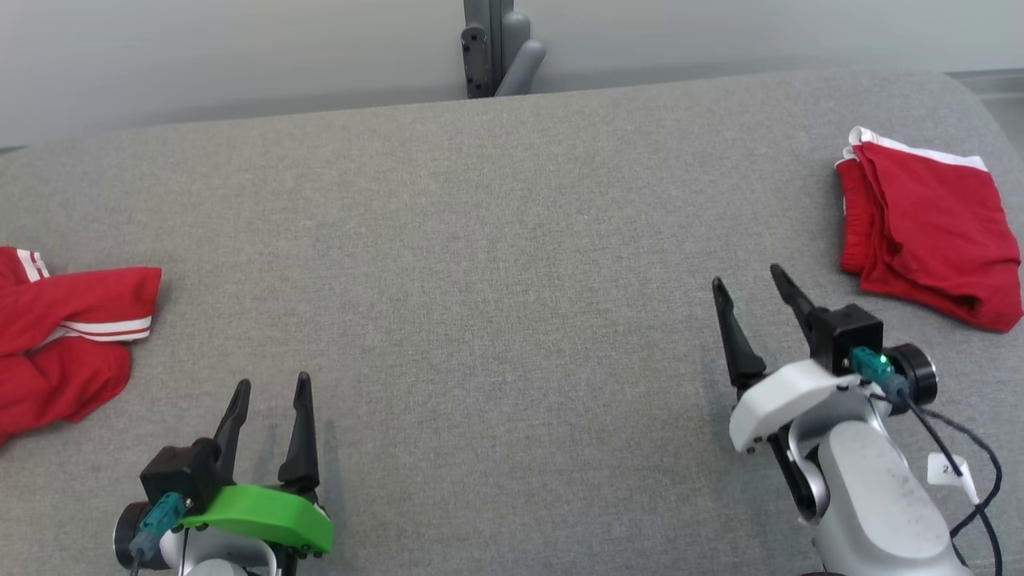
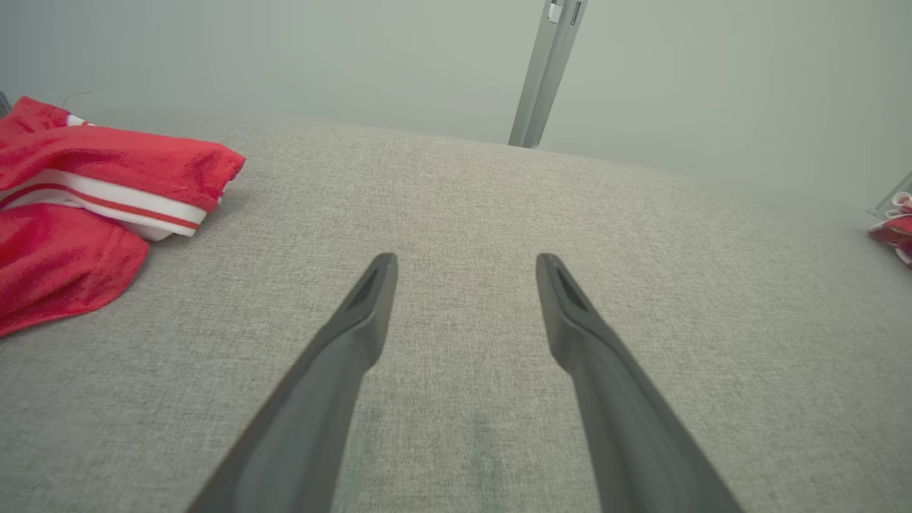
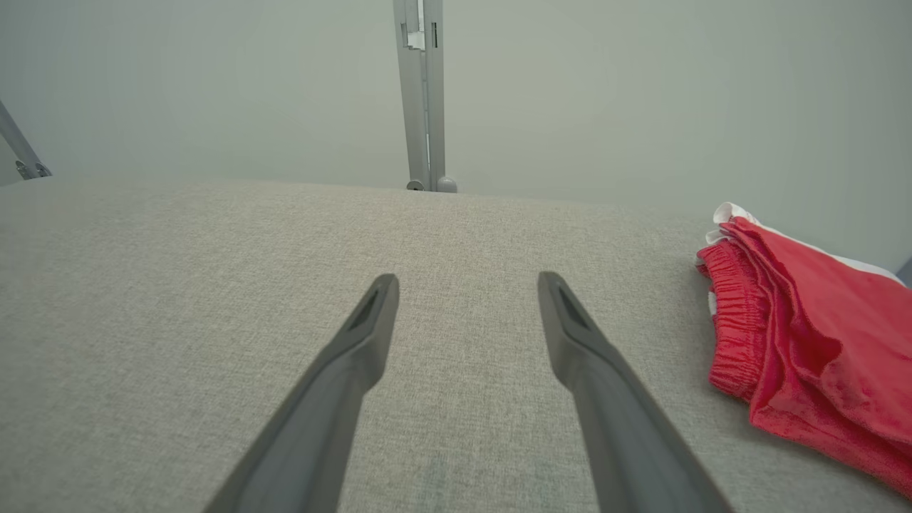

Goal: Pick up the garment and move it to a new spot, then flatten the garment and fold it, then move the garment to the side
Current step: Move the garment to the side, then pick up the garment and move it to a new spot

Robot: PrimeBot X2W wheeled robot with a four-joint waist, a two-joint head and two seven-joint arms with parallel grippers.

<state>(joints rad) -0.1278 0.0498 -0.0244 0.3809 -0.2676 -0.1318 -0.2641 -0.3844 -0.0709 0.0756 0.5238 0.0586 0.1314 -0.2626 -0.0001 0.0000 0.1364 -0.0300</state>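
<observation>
A crumpled red garment [image 1: 64, 336] with white stripes lies at the table's left edge, partly cut off in the head view; the left wrist view has the same garment [image 2: 85, 206] at its left. My left gripper [image 1: 272, 386] hovers open to its right, apart from it, nothing between its fingers. A second red garment [image 1: 928, 232] with a white edge and elastic waistband lies folded at the far right, and the right wrist view has this folded garment [image 3: 805, 342] on its right side. My right gripper [image 1: 748, 280] stands open just left of it, empty.
The grey fabric-covered table [image 1: 496, 264] stretches bare between the two garments. A grey metal post [image 1: 490, 48] stands behind the table's far edge against a pale wall. The table's right corner is rounded near the folded garment.
</observation>
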